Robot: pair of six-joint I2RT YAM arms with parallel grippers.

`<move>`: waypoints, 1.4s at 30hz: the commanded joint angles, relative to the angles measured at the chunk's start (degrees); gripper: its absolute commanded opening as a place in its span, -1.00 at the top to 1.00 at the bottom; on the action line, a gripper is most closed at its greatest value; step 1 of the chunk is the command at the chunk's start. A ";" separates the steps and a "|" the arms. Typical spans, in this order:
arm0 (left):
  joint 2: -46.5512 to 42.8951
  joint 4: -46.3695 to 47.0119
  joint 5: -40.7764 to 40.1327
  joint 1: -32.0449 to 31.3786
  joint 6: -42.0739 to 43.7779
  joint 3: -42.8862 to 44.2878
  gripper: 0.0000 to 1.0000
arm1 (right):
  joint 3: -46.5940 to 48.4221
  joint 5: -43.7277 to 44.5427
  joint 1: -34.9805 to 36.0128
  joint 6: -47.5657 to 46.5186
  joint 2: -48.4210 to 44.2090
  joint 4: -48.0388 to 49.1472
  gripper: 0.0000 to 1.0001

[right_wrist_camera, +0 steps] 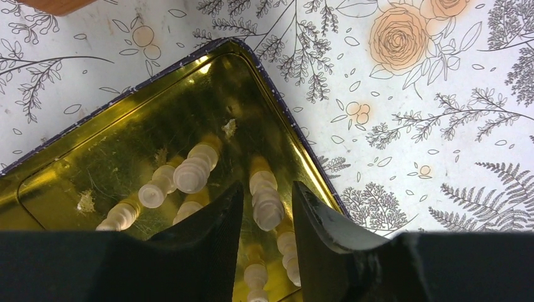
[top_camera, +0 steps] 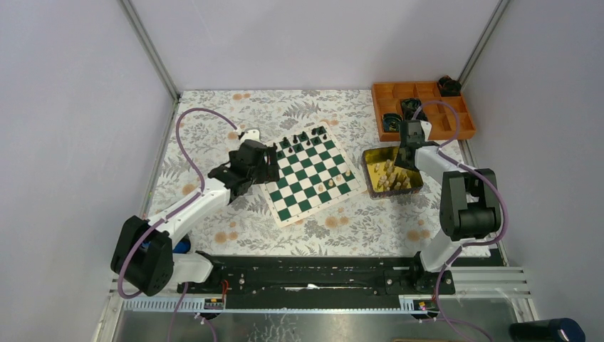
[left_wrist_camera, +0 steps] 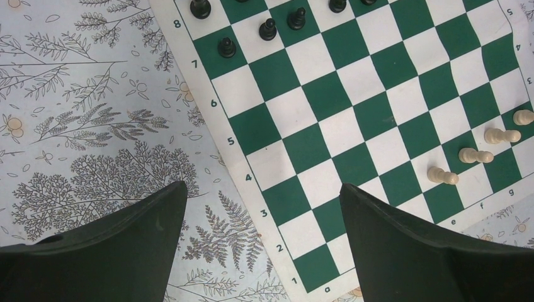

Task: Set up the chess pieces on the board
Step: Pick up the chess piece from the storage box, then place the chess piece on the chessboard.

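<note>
The green-and-white board (top_camera: 306, 174) lies at the middle of the table. Black chess pieces (top_camera: 303, 137) stand along its far edge, and a few cream ones (top_camera: 347, 173) stand near its right corner. My left gripper (top_camera: 274, 162) hovers open over the board's left edge. In the left wrist view the board (left_wrist_camera: 352, 100) carries upright black pieces (left_wrist_camera: 267, 28) and cream pieces (left_wrist_camera: 475, 155), with nothing between my left gripper's (left_wrist_camera: 262, 185) jaws. My right gripper (right_wrist_camera: 267, 185) reaches into the gold tin (right_wrist_camera: 277, 94), closing, straddling one cream piece (right_wrist_camera: 267, 207) with small gaps on both sides.
The gold tin (top_camera: 367, 171) with several cream pieces (top_camera: 393, 174) sits right of the board. An orange compartment tray (top_camera: 434, 91) holding black coiled cables (top_camera: 394, 121) stands at the back right. White walls enclose the flowered tabletop.
</note>
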 commanded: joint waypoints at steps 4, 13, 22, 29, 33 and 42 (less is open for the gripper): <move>1.21 3.33 -0.56 -0.44 1.19 0.29 -0.98 | 2.38 -1.01 -0.85 0.28 0.91 2.11 0.44; 1.53 3.54 -0.77 -0.38 1.01 0.33 -0.98 | 3.97 -1.62 -1.10 -0.36 0.84 1.12 1.00; 0.83 3.45 -1.22 -0.14 0.83 0.23 -0.97 | 4.99 -5.37 -1.42 1.39 -1.55 0.32 1.00; 0.37 3.23 -1.54 -0.13 0.58 -0.07 -0.97 | 7.17 -9.38 -1.07 0.22 -6.40 -1.96 1.00; 0.21 3.25 -1.45 -0.09 0.26 -0.02 -0.98 | 10.00 -9.99 1.39 -1.78 -8.35 -5.40 1.00; -0.79 2.95 -1.63 -0.08 -1.20 -0.76 -0.98 | 15.53 -11.05 14.26 -2.90 -8.26 -11.02 1.00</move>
